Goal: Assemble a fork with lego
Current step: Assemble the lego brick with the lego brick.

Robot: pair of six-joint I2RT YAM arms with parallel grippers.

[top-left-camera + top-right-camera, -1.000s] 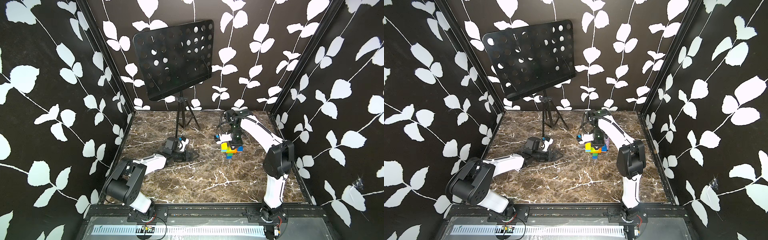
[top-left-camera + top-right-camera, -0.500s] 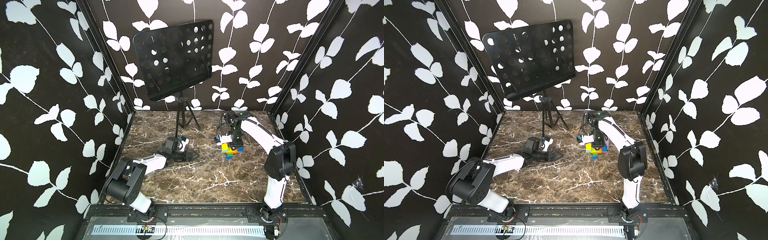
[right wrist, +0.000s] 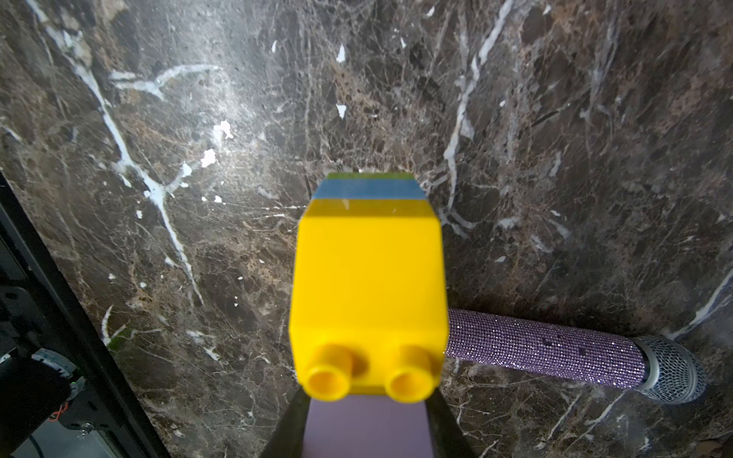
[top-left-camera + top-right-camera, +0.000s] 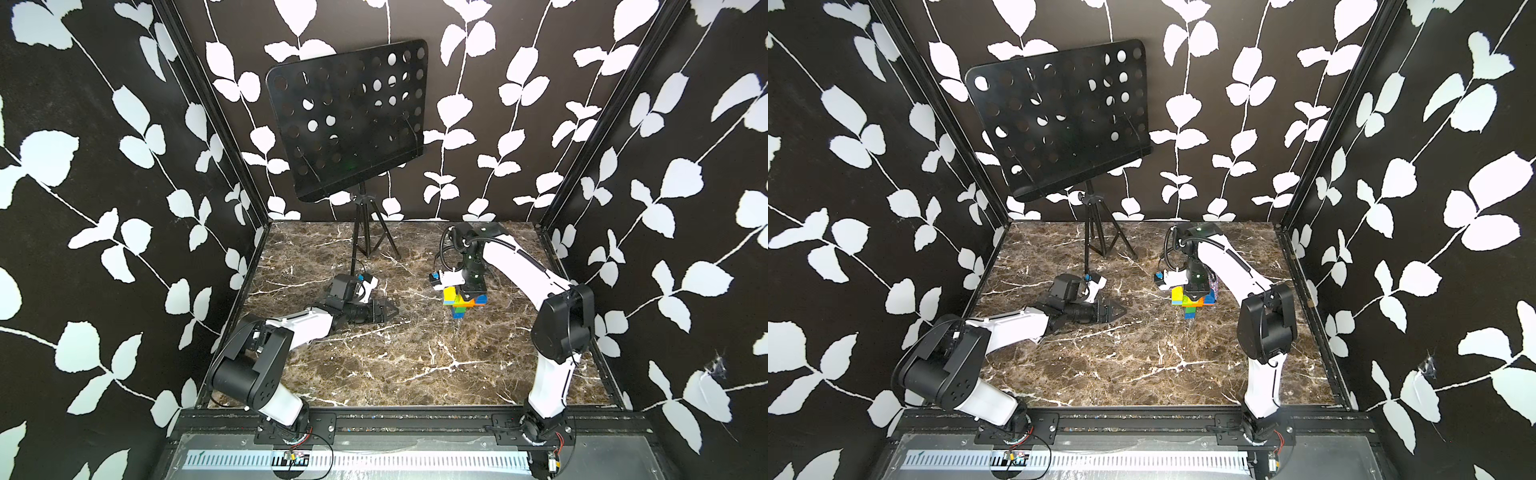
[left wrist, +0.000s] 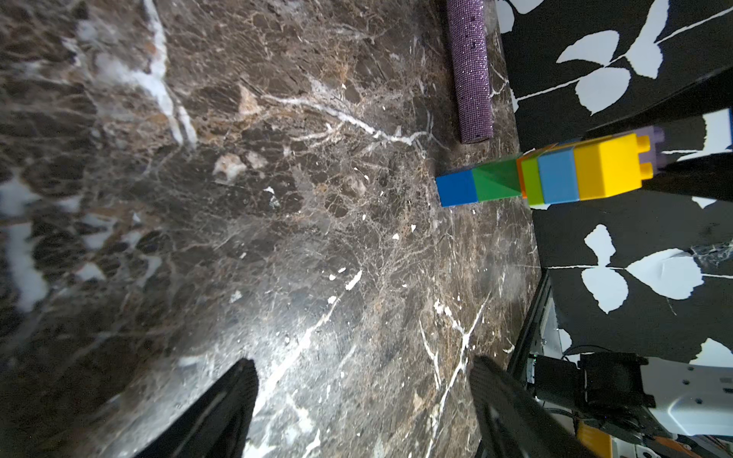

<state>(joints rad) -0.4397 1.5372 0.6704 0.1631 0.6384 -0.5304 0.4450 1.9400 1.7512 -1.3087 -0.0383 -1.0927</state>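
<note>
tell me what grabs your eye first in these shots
The bright brick fork stands upright on the dark marble table, on the right arm's side, with the right gripper shut on its lilac prong from above. A black perforated music stand looms at the back, and a glittery purple microphone lies beside the fork.

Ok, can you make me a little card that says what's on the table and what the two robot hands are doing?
Fork: coloured bricks joined up, standing upright, blue stem end down at the table
Right gripper: shut on the fork's pale lilac middle prong
Left gripper: open, holding nothing, low over the table, apart from the fork
Microphone: glittery purple, lying flat on the table close to the fork
Music stand: black, with holes, at the back
</note>
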